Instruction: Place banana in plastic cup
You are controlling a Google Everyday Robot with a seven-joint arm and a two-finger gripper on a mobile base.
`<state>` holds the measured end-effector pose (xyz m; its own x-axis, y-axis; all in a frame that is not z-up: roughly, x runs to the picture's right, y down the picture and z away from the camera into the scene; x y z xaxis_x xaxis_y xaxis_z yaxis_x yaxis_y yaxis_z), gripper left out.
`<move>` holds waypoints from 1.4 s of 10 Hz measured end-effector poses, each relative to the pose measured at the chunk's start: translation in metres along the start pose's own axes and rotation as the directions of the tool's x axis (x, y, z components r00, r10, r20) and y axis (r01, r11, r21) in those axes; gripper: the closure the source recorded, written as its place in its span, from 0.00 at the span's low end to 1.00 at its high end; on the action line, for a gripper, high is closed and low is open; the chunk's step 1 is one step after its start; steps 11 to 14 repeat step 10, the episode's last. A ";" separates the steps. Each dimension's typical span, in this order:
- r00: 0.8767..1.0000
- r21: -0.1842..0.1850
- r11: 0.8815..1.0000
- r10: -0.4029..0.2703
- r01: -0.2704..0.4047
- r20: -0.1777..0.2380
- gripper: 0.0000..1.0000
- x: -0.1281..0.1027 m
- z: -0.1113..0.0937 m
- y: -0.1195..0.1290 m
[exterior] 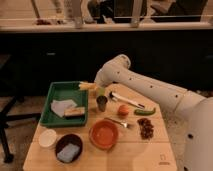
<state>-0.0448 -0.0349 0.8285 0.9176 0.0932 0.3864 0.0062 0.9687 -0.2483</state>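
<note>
The banana is small and yellow and sticks out to the left from my gripper, which is shut on it. It hangs over the far right corner of the green tray. The plastic cup is pale yellow-green and stands just right of and below the gripper, partly hidden by the arm. The grey steel cup stands right in front of it.
The tray holds a white cloth and a tan block. On the wooden table are an orange fruit, a green vegetable, a utensil, a fork, a dark cluster, a red bowl, a dark bowl and a white bowl.
</note>
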 end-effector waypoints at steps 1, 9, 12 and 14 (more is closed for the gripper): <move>1.000 0.011 1.000 -0.004 0.004 -0.002 1.00 0.000 0.003 -0.010; 0.995 -0.012 0.995 0.103 -0.103 0.004 1.00 0.053 0.034 -0.040; 0.994 -0.026 0.993 0.112 -0.112 -0.004 1.00 0.058 0.044 -0.043; 0.994 -0.026 0.993 0.112 -0.112 -0.004 1.00 0.058 0.044 -0.043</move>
